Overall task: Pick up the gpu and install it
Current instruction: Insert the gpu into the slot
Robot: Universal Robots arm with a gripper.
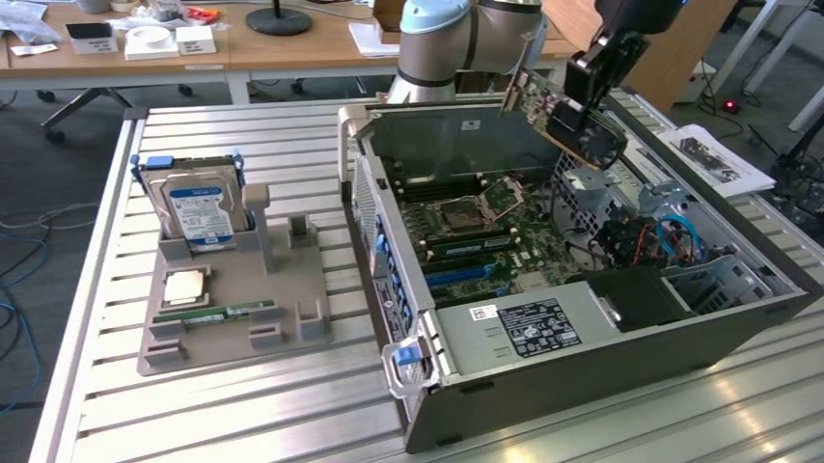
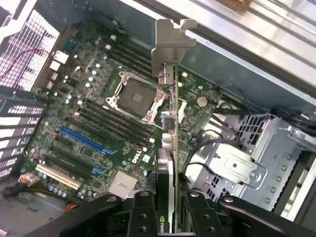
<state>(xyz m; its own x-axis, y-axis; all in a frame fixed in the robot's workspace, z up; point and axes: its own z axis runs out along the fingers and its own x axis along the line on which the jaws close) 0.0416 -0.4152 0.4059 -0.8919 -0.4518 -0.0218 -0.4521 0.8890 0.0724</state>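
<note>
Exterior view: my tool is clenched on the gpu, which hangs tilted in the air above the far corner of the open case, touching nothing else. I count one gpu and one case. Well off to the side of the tool there is one tray on the bench, carrying one hard drive, one memory stick and one chip. My worry here is that the grip looks to be on one end of the card only. A jolt could swing it or let it slide out, and it would drop onto the board below the tool.

Wrist view: the gpu runs edge-on away from the tool, with its bracket at the far end and the fingers closed either side of it. Beneath it I count one socket, one blue slot and one white slot. The card's line is not parallel to those slots, so I judge that lowered like this its edge would miss them and scrape components. The bracket could catch the case wall beyond it. Loose black cables lie just beside the card, by the drive cage, and could snag it
</note>
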